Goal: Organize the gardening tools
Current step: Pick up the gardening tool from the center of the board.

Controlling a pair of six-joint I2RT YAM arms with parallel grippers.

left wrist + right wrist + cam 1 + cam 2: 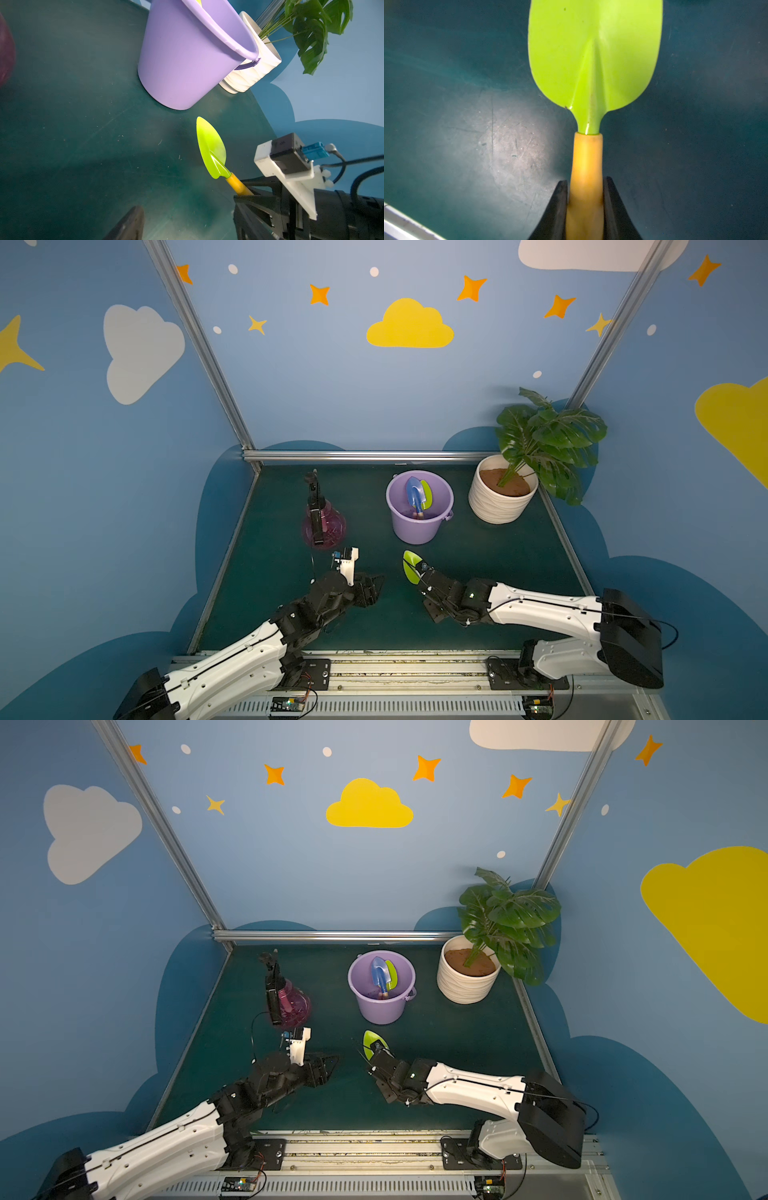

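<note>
Clenching the lime-green trowel (593, 52), the right end effector (585, 187) sits near the released left end effector (376, 590).

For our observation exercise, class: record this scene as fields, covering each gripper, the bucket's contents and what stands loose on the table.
Right gripper: shut on lime-green trowel by its yellow handle
Left gripper: open, holding nothing
Lilac bucket: upright, holds blue spade and second green trowel
Spray bottle: upright on table, apart from bucket
Plant pot: upright beside bucket
</note>
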